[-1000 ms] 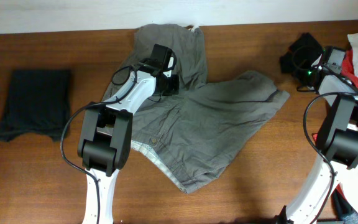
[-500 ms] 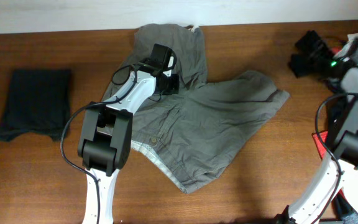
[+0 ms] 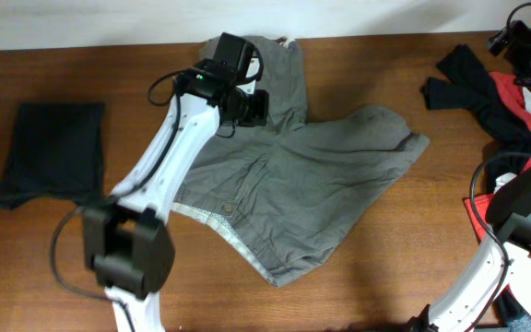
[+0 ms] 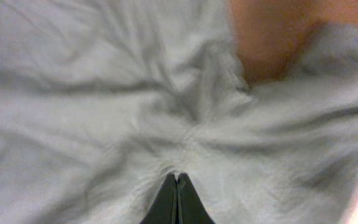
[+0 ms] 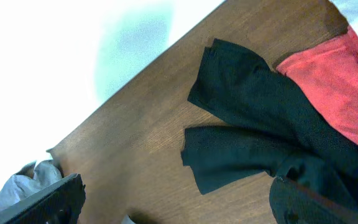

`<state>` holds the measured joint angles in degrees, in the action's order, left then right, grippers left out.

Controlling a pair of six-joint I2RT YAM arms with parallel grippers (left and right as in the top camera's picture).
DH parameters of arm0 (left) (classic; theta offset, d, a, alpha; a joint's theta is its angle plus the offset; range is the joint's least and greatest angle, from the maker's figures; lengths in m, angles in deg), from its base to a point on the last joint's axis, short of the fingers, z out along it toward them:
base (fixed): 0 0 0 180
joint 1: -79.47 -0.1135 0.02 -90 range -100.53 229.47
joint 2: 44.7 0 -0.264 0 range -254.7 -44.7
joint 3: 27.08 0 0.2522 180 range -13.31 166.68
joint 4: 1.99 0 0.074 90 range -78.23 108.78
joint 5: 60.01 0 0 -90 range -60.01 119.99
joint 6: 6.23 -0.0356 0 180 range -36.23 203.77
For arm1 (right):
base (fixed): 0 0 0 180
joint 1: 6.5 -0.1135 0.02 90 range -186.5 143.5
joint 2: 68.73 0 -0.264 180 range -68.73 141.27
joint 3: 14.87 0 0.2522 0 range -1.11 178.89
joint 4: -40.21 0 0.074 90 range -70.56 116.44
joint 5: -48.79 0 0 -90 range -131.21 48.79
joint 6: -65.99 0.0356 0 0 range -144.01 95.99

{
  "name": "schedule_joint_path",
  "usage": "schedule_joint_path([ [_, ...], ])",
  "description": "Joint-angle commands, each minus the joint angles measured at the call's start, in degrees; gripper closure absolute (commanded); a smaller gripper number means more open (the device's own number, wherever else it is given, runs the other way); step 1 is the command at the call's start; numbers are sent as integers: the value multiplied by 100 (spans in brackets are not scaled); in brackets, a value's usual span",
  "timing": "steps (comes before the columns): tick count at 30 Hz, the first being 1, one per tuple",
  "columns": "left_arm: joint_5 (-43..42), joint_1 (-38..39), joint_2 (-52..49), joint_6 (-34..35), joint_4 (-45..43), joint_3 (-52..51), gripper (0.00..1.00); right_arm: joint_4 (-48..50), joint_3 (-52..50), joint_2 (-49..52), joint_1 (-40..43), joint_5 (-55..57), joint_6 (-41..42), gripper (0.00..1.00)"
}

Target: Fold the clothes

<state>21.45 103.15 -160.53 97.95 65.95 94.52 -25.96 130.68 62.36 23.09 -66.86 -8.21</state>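
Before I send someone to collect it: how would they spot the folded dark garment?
On the wooden table, look left of the big grey trousers. The folded dark garment lies alone there, flat and squared, unlike the loose black one far right.

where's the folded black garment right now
The black garment lies flat at the left end of the table in the overhead view, apart from the grey-khaki trousers to its right, bare wood between them.

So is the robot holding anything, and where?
The left fingers are shut and empty, raised above the grey-khaki fabric trousers. The right fingers are open, holding nothing.
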Motion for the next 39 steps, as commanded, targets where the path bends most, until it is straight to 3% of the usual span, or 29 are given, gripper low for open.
schedule_joint_path([
  [1,-365,299,319,-70,533,81,100,-35,61,-48,-31,-70,-96,1],
  [4,-817,573,337,-72,1191,81,100,-35,61,-48,-28,-70,-96,1],
  [7,-719,962,334,-98,1648,59,100,-35,61,-48,-31,-70,-96,1],
  [14,-601,1792,334,-33,2024,-385,100,-35,61,-48,-31,-70,-96,1],
  [32,-791,2059,334,428,262,-3676,100,-35,61,-48,-31,-70,-96,1],
  [39,-426,1709,334,468,382,-4172,100,-35,61,-48,-31,-70,-96,1],
])
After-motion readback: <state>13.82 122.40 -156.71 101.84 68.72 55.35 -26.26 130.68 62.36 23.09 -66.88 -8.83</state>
